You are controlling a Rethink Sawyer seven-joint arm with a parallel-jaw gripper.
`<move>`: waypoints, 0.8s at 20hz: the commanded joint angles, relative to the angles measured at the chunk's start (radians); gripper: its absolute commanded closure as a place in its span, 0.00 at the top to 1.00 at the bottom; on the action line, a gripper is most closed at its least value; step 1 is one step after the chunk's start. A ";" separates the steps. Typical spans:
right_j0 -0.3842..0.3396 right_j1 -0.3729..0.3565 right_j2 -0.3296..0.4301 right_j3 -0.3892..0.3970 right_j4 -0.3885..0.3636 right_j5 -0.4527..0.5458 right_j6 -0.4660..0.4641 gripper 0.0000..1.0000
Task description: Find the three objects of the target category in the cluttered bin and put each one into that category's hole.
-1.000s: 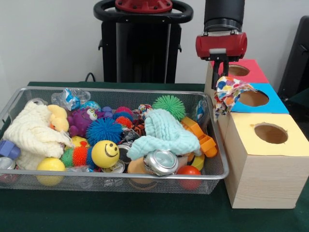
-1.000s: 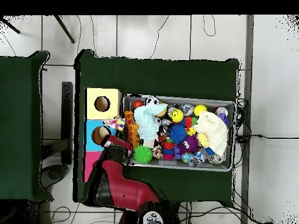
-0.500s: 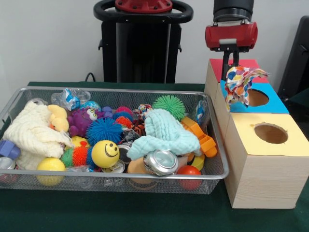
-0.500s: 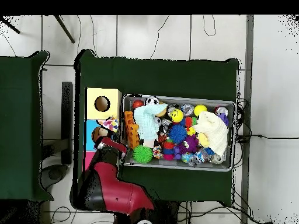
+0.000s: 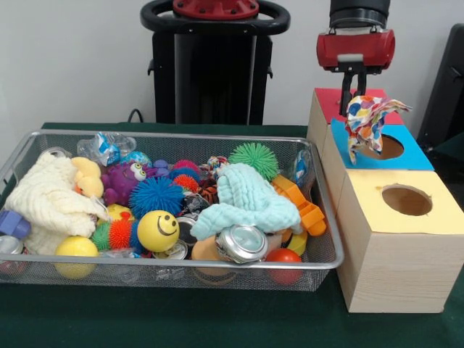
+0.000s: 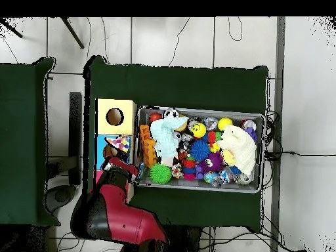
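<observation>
While the multicoloured cloth (image 5: pixel 368 117) hangs over the blue box (image 5: pixel 402 154), you can see its top pinched between the closed fingers of the gripper (image 5: pixel 353 88), with its loose end draping across the near rim of that box's round hole (image 5: pixel 382 147). Behind it sits the red box (image 5: pixel 330 101), and nearer the camera the yellow box (image 5: pixel 406 232) with its own hole. Beside the boxes, the wire bin (image 5: pixel 167 270) holds your remaining clutter: a pale green cloth (image 5: pixel 250 199), a cream cloth (image 5: pixel 47 199), a yellow smiley ball (image 5: pixel 158 230), a blue spiky ball (image 5: pixel 155 194), a green spiky ball (image 5: pixel 254 157) and a crushed can (image 5: pixel 241 243).
</observation>
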 commanded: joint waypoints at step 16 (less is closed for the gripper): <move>0.062 0.083 0.000 -0.146 0.185 0.116 0.141 0.00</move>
